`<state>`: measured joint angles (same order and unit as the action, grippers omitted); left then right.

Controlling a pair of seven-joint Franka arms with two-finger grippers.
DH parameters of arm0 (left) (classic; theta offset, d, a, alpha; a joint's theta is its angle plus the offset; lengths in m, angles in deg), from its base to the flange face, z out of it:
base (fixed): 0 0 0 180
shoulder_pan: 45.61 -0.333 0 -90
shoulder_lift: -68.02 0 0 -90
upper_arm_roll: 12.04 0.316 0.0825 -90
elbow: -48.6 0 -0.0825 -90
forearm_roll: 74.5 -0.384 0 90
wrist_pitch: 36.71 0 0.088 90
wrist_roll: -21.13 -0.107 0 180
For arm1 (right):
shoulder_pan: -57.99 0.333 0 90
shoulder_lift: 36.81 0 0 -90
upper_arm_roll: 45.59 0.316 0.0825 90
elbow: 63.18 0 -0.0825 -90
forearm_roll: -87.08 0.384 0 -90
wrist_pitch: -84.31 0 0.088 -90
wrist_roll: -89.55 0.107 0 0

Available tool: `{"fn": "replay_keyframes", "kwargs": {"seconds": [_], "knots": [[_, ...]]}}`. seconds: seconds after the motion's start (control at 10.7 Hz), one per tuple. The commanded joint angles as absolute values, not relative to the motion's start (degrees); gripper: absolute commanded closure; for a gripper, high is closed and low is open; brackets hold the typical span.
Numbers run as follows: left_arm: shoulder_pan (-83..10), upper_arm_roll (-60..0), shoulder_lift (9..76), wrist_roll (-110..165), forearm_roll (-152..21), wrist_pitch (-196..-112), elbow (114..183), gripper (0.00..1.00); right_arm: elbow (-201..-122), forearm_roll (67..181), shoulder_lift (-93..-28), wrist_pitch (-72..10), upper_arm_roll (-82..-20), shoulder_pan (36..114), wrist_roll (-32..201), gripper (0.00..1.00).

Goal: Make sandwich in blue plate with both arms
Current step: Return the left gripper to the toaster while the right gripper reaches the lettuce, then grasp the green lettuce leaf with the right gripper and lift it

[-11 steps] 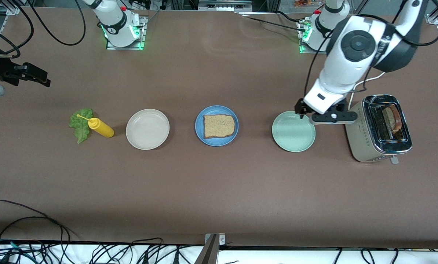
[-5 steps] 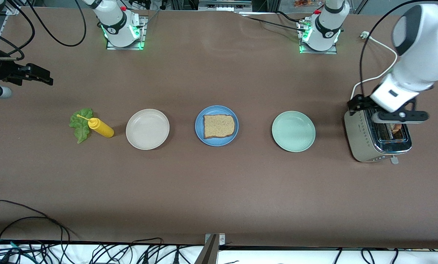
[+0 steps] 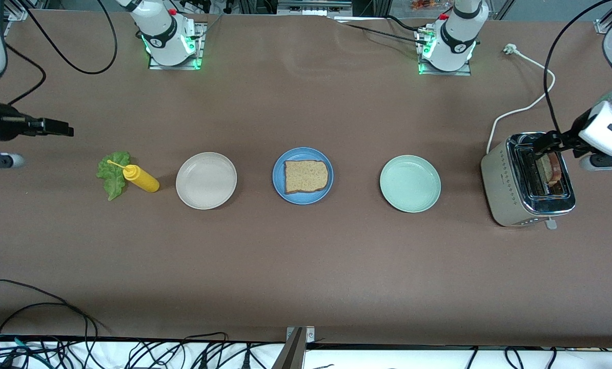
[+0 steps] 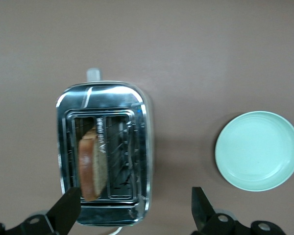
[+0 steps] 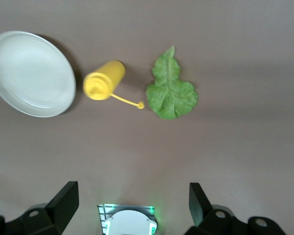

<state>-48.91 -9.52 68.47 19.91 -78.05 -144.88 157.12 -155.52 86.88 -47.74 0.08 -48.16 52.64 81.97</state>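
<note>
The blue plate (image 3: pixel 278 177) sits mid-table with one speckled bread slice (image 3: pixel 306 176) lying flat on it. A second bread slice (image 3: pixel 551 168) (image 4: pixel 93 165) stands in a slot of the silver toaster (image 3: pixel 511 189) (image 4: pixel 142 147). A green lettuce leaf (image 3: pixel 112 174) (image 5: pixel 170 92) lies at the right arm's end of the table. My left gripper (image 3: pixel 552 141) (image 4: pixel 134 210) hangs open over the toaster, holding nothing. My right gripper (image 3: pixel 55 127) (image 5: pixel 132 205) is open and empty, up over the table beside the lettuce.
A yellow squeeze bottle (image 3: pixel 141 179) (image 5: pixel 104 81) lies touching the lettuce. A cream-white plate (image 3: pixel 206 180) (image 5: pixel 32 73) and a pale green plate (image 3: pixel 410 183) (image 4: pixel 257 151) flank the blue one. The toaster's white cord (image 3: pixel 521 110) trails toward the left arm's base.
My left arm has swung from over the green plate to over the toaster, toward its own end of the table. The right gripper has shifted slightly. Both stayed open.
</note>
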Motion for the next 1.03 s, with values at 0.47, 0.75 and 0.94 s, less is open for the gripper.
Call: {"fn": "replay_keyframes", "kwargs": {"seconds": [0.47, 0.75, 0.94], "knots": [[-50.18, -5.19, 65.21, 17.79, -77.31, -151.48, 161.00, 0.04, -153.97, 99.28, -71.06, -15.15, -47.79, 41.38, 53.56, 0.00], [-50.36, -5.19, 64.16, 17.70, -77.31, -151.75, 161.10, 0.05, -153.97, 101.84, -76.87, -18.17, -47.79, 39.72, 43.44, 0.02], [-50.36, -5.27, 64.50, 17.61, -77.23, -151.67, 160.05, 0.02, -153.97, 102.20, -78.81, -18.08, -47.79, 39.62, 40.00, 0.32]]}}
